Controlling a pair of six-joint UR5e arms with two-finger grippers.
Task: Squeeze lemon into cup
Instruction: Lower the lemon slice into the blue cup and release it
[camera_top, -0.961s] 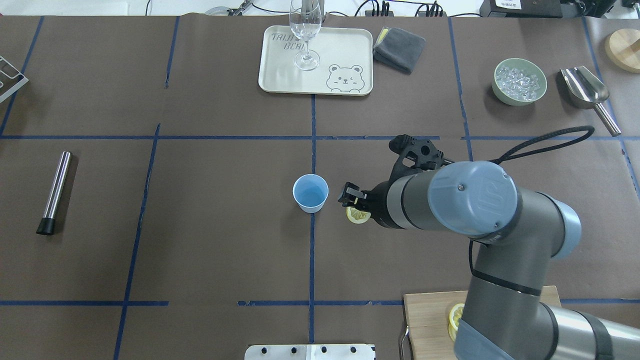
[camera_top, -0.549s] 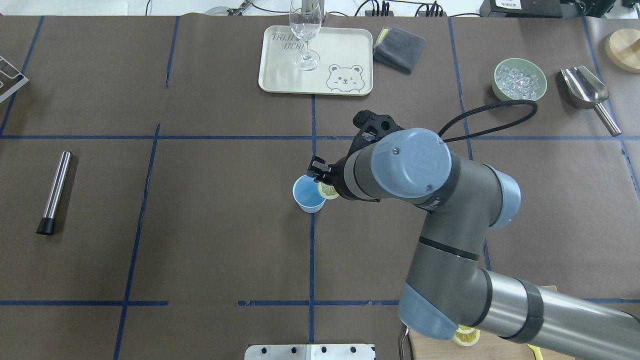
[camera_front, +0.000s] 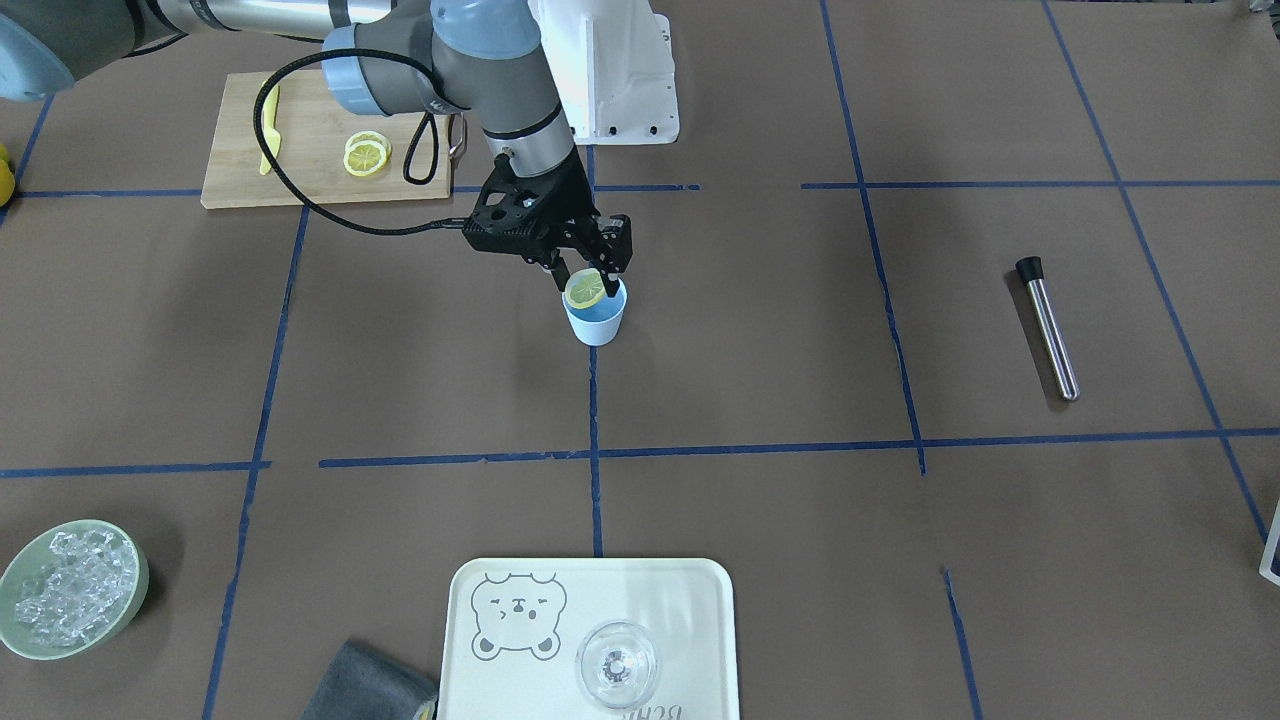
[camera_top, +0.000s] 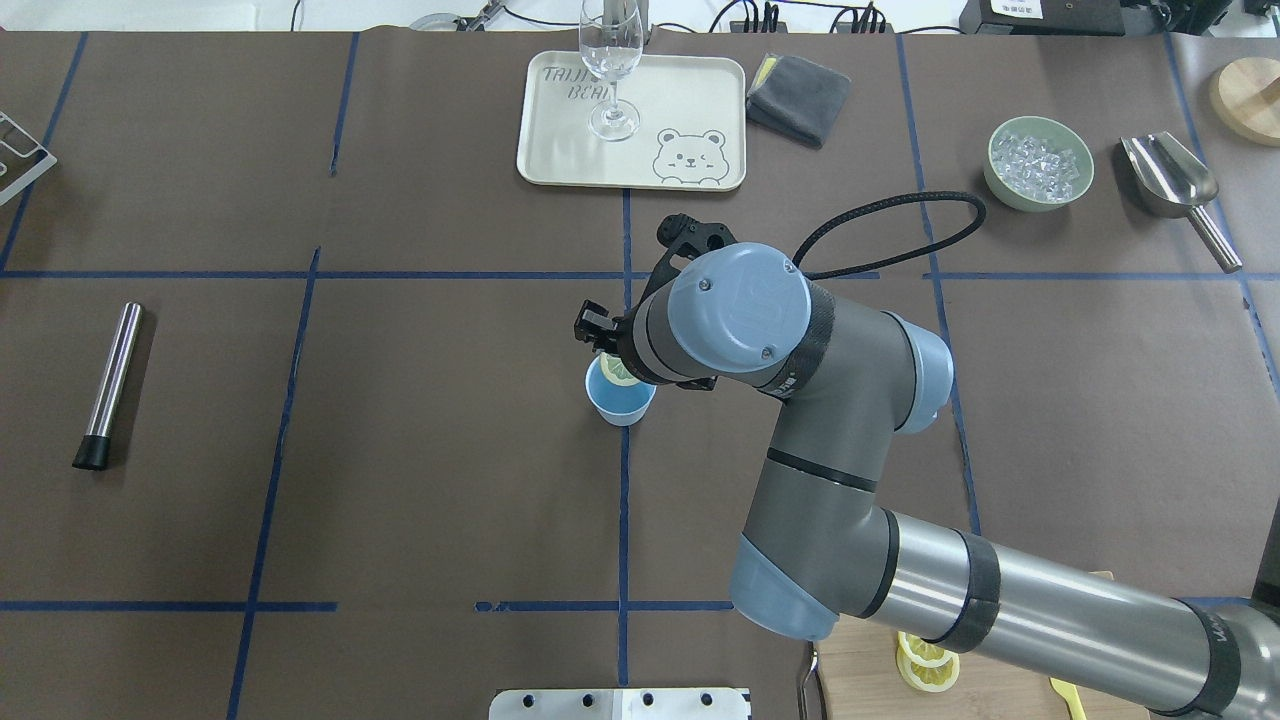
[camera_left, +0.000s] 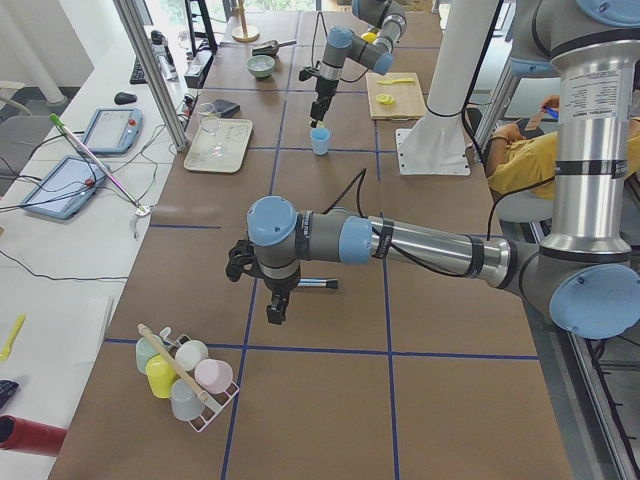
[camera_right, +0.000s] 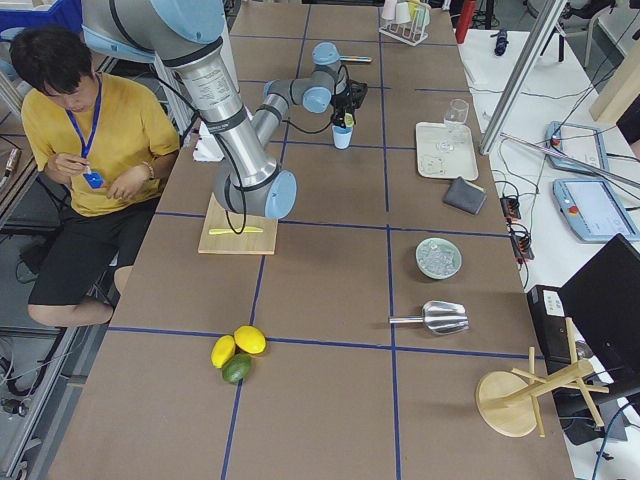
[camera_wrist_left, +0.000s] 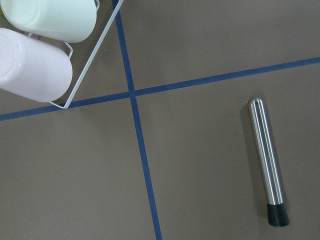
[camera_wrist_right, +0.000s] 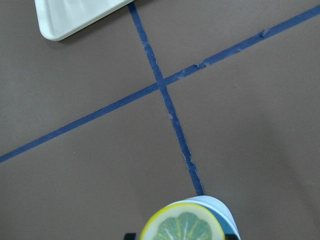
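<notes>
My right gripper (camera_front: 586, 278) is shut on a lemon slice (camera_front: 585, 290) and holds it upright over the mouth of the light-blue cup (camera_front: 597, 322) at the table's middle. From overhead the slice (camera_top: 618, 371) hangs over the cup's (camera_top: 622, 402) far rim, under the gripper (camera_top: 608, 352). In the right wrist view the slice (camera_wrist_right: 181, 226) fills the bottom edge with the cup rim (camera_wrist_right: 226, 214) behind it. My left gripper (camera_left: 276, 306) shows only in the exterior left view, above the table near a steel muddler (camera_wrist_left: 266, 157). I cannot tell whether it is open.
More lemon slices (camera_front: 366, 155) and a yellow knife (camera_front: 268, 125) lie on a wooden board (camera_front: 230, 170) near the robot's base. A tray (camera_top: 690, 100) with a wine glass (camera_top: 611, 70), a grey cloth (camera_top: 797, 97), an ice bowl (camera_top: 1038, 163) and a scoop (camera_top: 1175, 185) line the far side. The muddler (camera_top: 110, 385) lies left.
My right arm has carried the lemon slice leftward and farther from the robot, from beside the cup's right side to over its mouth. The cup has not moved.
</notes>
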